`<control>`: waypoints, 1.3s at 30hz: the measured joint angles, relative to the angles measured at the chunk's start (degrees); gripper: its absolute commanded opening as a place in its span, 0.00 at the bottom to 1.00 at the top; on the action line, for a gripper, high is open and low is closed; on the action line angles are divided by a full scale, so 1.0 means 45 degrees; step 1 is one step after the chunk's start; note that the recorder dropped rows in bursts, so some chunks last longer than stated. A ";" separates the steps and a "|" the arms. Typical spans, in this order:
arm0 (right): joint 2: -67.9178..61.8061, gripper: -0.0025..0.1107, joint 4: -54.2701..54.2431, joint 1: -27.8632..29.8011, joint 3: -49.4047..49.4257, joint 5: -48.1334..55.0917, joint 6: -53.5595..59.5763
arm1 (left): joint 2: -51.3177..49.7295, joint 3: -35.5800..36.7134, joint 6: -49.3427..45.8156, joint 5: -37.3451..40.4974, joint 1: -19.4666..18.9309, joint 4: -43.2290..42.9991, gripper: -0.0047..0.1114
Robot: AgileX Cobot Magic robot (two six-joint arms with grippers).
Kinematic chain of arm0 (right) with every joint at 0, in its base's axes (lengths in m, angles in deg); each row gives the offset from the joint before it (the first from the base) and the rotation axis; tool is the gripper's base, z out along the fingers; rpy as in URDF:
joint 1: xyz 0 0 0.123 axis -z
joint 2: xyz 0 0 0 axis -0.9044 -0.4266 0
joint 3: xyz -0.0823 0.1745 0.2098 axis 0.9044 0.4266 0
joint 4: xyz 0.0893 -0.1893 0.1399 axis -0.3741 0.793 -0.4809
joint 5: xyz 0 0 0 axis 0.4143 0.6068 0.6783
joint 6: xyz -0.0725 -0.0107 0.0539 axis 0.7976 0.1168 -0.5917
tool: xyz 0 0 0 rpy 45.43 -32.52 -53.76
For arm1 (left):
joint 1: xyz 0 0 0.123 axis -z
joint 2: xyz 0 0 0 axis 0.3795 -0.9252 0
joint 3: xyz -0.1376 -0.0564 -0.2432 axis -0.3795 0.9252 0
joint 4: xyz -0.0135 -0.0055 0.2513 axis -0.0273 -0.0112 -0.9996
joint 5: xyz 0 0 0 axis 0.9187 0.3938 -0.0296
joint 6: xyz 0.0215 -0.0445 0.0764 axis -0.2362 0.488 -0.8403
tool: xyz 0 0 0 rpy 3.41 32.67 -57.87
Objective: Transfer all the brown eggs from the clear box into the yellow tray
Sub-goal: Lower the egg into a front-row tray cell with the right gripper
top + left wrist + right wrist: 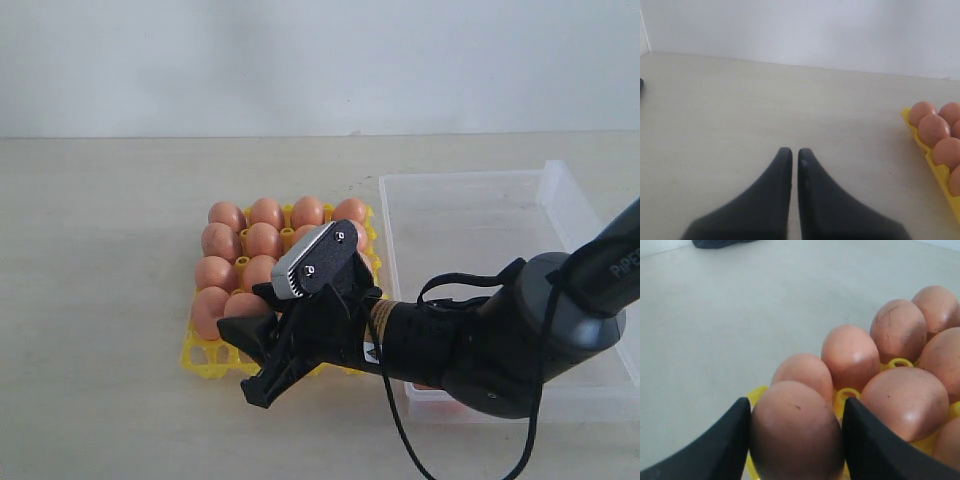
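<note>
Pale desk [100, 300] holds a yellow tray [200, 355] of brown eggs [265, 212] beside a clear box [480, 220]; right tool [796, 405] clasps one egg [795, 440] at the tray's edge, left tool [791, 152] pinched together, empty.

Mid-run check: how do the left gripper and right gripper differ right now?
The left gripper is shut with nothing between its jaws; the right gripper is closed on an egg. The left gripper hangs over bare table, off to one side of the tray; the right gripper is at the tray's edge, next to other eggs seated there. Both have the same black tapered fingers.
</note>
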 measured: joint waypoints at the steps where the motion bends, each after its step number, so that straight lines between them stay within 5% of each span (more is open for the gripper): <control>1: 0.0000 0.20 0.0000 0.0000 0.0000 0.0000 0.0000 | 0.0000 0.0000 0.0000 0.0000 0.0000 0.0000 0.08; 12: 0.0000 0.21 0.0162 0.0000 0.0000 0.0000 0.0000 | 0.0000 0.0000 0.0000 0.0000 0.0000 0.0000 0.08; 18: 0.0000 0.52 0.0240 0.0000 0.0000 -0.0023 0.0000 | 0.0000 0.0000 0.0000 0.0000 0.0000 0.0000 0.08; 23: 0.0000 0.43 0.0240 0.0000 0.0000 -0.0048 0.0000 | 0.0000 0.0000 0.0000 0.0000 0.0000 0.0000 0.08; 39: 0.0000 0.43 0.0240 0.0000 0.0000 -0.0048 0.0000 | 0.0000 0.0000 0.0000 0.0000 0.0000 0.0000 0.08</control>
